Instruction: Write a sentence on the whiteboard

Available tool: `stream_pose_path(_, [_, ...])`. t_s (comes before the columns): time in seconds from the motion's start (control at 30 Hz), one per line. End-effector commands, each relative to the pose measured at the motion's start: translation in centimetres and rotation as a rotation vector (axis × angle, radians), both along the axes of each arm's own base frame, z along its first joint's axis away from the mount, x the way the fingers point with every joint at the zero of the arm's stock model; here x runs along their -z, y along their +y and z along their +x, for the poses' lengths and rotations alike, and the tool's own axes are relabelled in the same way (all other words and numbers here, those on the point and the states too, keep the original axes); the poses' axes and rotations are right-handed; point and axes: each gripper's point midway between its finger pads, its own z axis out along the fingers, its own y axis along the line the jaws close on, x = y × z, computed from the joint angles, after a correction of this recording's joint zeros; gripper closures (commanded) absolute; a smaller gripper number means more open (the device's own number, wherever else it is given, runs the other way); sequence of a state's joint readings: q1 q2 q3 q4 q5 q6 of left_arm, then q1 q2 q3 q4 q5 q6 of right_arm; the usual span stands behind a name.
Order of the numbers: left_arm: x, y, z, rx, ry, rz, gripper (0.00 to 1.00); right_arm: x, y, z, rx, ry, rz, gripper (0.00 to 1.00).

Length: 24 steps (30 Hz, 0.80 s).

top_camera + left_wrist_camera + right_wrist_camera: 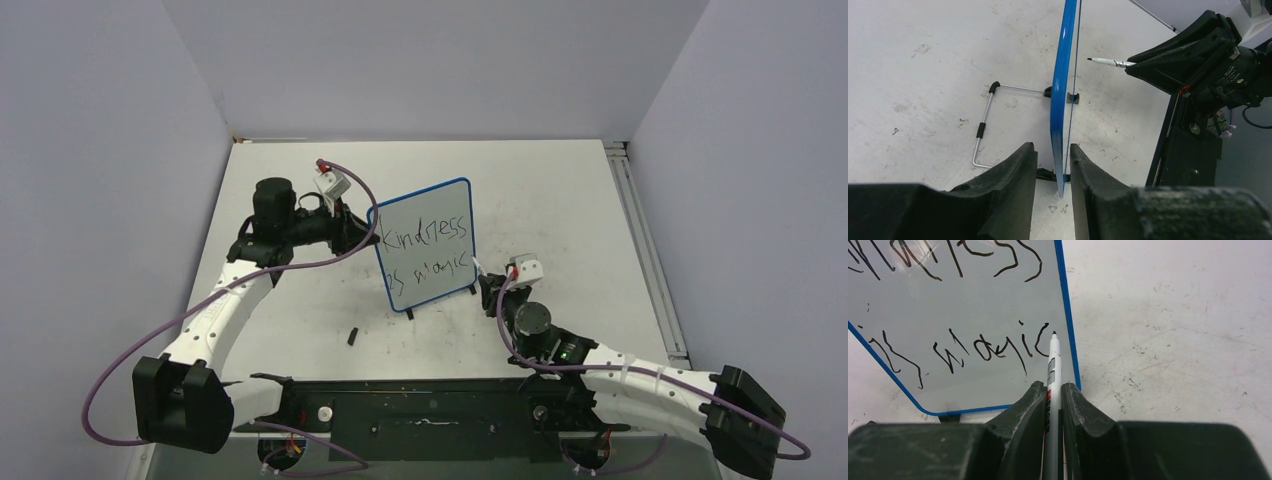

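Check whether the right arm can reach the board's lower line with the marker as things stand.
Probably yes. The right end effector grips the marker, its tip right by the last letter of the lower line on the board, and nothing stands between them.

The small rectangular whiteboard (425, 252) is showing a white face inside a thin blue frame, its handwritten sentence (428, 234) running black. The slim marker (1053, 360) is showing white, black-tipped, with grey and red label marks. The flat tabletop (560, 200) is looking off-white, speckled with dark scuffs.
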<state>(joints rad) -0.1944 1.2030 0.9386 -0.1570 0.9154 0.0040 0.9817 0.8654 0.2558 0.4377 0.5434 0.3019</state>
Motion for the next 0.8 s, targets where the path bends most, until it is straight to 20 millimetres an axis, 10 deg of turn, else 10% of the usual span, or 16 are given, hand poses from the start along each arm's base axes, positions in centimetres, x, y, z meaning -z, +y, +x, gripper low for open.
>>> stream_pose_path(0.0, [-0.5, 0.2, -0.2, 0.000, -0.008, -0.002, 0.69, -2.0, 0.0, 0.2, 0.013, -0.036, 0.039, 0.92])
stream_pose_path(0.47, [-0.6, 0.5, -1.0, -0.019, -0.023, 0.003, 0.16, -3.4, -0.4, -0.5, -0.003, -0.055, 0.069, 0.88])
stream_pose_path(0.77, [0.4, 1.8, -2.5, -0.119, 0.003, 0.020, 0.11, -4.0, -0.5, -0.7, -0.012, -0.064, 0.079, 0.88])
